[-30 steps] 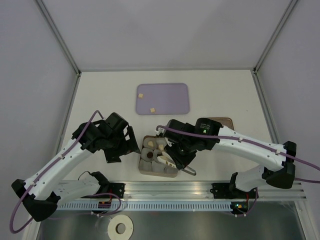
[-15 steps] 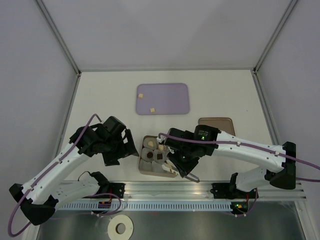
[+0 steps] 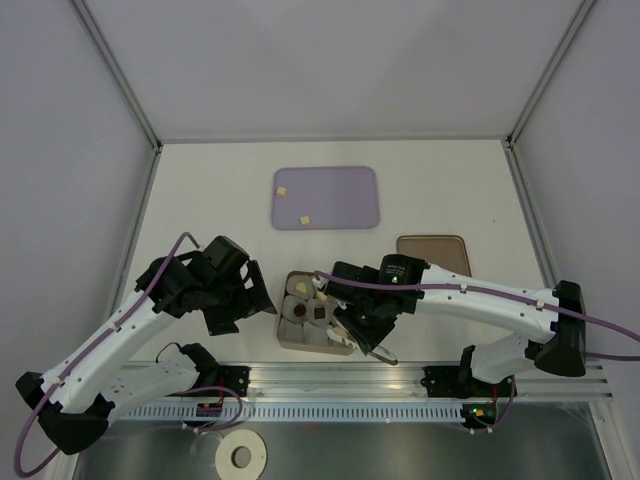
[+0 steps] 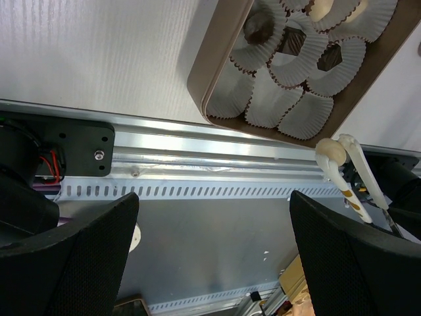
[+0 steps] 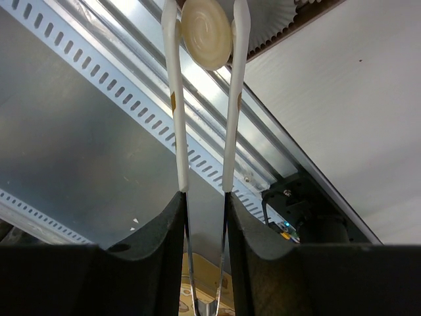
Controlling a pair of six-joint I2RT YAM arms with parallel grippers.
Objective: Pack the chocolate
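A brown box (image 3: 283,338) of white paper cups (image 4: 309,113) sits near the table's front edge; some cups hold dark chocolate (image 4: 258,25). My right gripper (image 5: 205,197) is shut on white-tipped metal tongs (image 5: 176,99). The tongs pinch a pale cream piece of chocolate (image 5: 206,33), which hangs at the box's near edge, by the rail (image 4: 331,153). Two pale pieces (image 3: 282,190) lie on the purple tray (image 3: 340,185) further back. My left gripper (image 4: 214,257) stands wide open with nothing in it, left of the box and over the white table.
A flat brown lid (image 3: 432,252) lies right of the box, behind my right arm. The aluminium rail (image 4: 197,155) runs along the table's front edge. Grey walls close in the sides and back.
My right arm has drawn the tongs and the cream piece from over the box's middle toward its near edge. The left gripper has slid slightly nearer and stays open.
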